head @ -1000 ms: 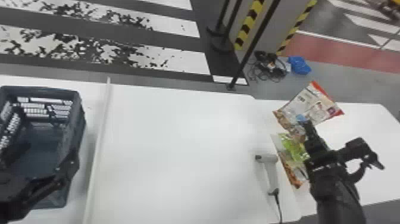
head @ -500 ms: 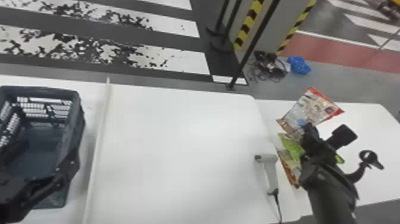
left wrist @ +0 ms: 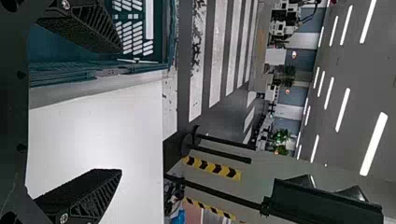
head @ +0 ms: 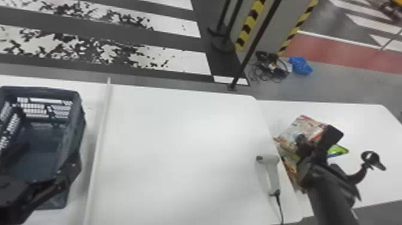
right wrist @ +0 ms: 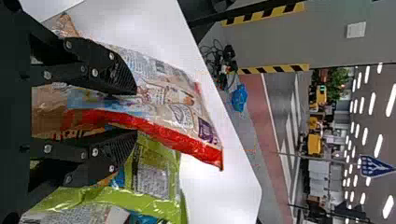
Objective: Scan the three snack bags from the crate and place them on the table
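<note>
Right gripper clamped on red bag at right table's left edge, green bag just beside! Scanner lies near. Left gripper, fingers wide apart, parks at crate.

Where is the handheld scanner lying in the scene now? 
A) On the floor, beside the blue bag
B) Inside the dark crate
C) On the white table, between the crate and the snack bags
C: the head view shows the scanner on the white table, with the crate left and snack bags right.
</note>
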